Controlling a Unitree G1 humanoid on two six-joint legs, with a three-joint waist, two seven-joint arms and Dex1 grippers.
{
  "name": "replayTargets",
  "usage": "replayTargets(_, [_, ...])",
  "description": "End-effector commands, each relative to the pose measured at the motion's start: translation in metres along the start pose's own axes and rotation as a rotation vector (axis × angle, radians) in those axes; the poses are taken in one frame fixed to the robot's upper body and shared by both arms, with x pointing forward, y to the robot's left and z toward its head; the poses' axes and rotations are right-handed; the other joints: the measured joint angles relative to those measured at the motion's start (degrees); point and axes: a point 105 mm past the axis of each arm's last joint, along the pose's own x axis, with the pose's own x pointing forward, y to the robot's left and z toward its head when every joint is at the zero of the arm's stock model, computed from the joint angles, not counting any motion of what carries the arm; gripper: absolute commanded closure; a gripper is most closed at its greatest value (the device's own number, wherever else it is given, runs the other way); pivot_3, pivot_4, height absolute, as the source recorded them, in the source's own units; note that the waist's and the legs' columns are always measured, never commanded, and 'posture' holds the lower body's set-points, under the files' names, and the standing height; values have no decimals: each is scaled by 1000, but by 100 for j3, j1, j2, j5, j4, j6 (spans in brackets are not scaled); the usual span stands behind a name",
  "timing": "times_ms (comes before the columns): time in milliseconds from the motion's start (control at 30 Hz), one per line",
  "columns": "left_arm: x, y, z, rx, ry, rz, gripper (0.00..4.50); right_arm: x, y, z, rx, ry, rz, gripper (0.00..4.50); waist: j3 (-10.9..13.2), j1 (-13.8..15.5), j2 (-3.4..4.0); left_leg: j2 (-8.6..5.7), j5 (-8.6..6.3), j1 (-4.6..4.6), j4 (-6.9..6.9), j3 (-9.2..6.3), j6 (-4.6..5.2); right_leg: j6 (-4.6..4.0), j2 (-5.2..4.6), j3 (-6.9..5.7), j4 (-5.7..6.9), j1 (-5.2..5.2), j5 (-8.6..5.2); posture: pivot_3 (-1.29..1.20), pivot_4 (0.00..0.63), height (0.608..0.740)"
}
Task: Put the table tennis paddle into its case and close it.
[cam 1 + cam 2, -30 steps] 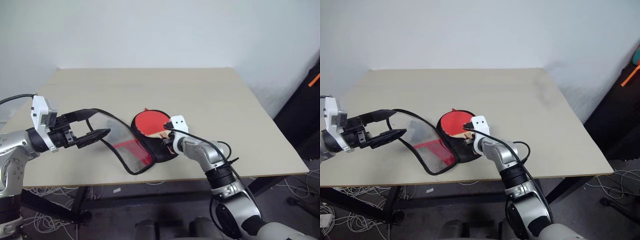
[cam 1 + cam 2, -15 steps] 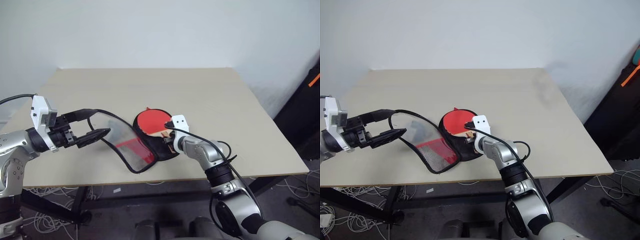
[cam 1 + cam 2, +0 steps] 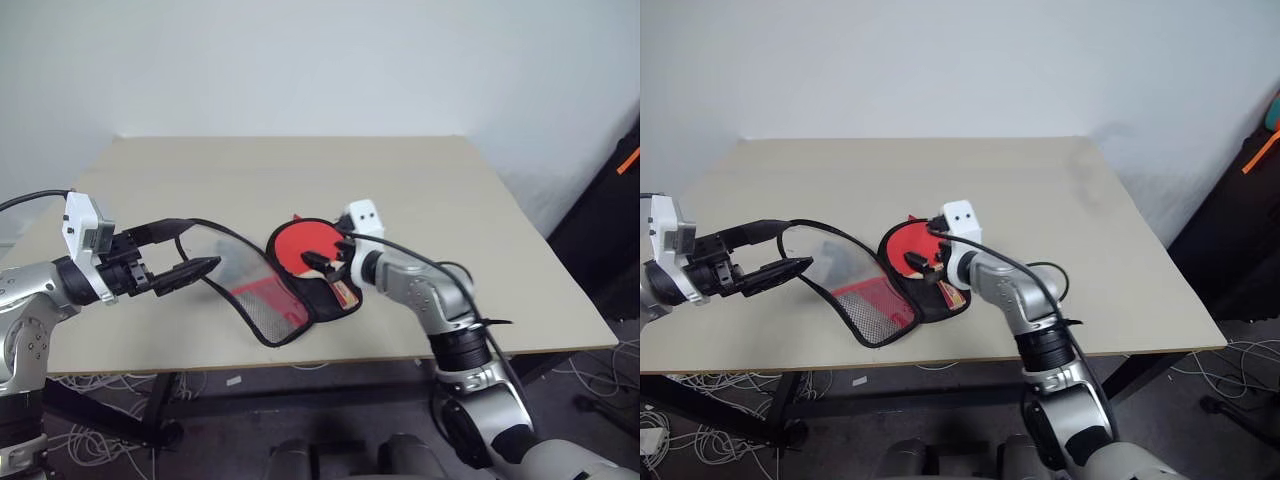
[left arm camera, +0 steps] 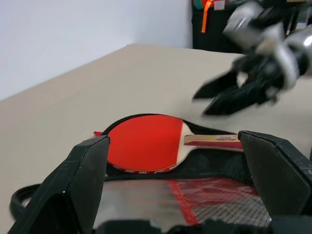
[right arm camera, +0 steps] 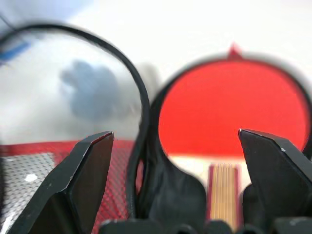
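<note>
Paddle first: your table tennis paddle [image 3: 305, 248] lies flat inside the open case [image 3: 262, 290], its red face up on the black lining and its light wooden handle [image 4: 212, 141] pointing toward the near edge of the counter [image 3: 420, 190]. The case sits near the middle of the counter's front half, spread open like a book, with the paddle in the half on your right and the mesh-pocket flap [image 3: 845, 280] lifted toward your left. Your right claw [image 3: 322, 262] hangs just above the paddle where blade meets handle, its two black fingers [image 4: 229, 92] spread wide with nothing between them; in its own wrist view the fingers stand far apart on either side of the red face and the handle top. Your left claw [image 3: 178, 255] is out at the left edge of the flap, fingers wide apart, one above and one below the black zipper rim [image 3: 215, 228]; you cannot tell from these views whether either finger actually touches the rim. The flap stands raised off the counter on that side.
</note>
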Motion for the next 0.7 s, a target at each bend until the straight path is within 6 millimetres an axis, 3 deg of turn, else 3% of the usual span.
replayTargets(33, [-7,7,5,30,-12,35,0,-36,-10,17,-51,-67,50,24,-2,-3,-6,-1,0,0,1,1,-1,0,-1,1,-1,0,-1,0,0,740])
replayTargets(133, [-17,12,1,10,-5,63,0,-66,-30,17,-112,-60,39,24,2,-9,-1,0,-3,0,1,7,-6,2,0,4,1,-6,-12,0,0,740])
replayTargets(333, [-43,21,-9,-28,22,154,0,-115,-47,13,-166,-5,71,24,4,-30,-2,8,1,10,-2,16,4,-7,6,13,5,-10,-22,0,0,740])
replayTargets(633, [-41,11,-53,-185,51,169,0,-151,-47,6,-367,82,174,24,7,23,-11,6,-11,12,3,15,-15,-7,0,11,-1,-5,-24,0,0,740])
replayTargets(700, [-43,13,-64,-223,61,189,388,-154,-50,5,-387,100,180,0,7,30,-10,5,-11,13,4,17,-14,-7,0,12,-1,-6,-24,0,0,740])
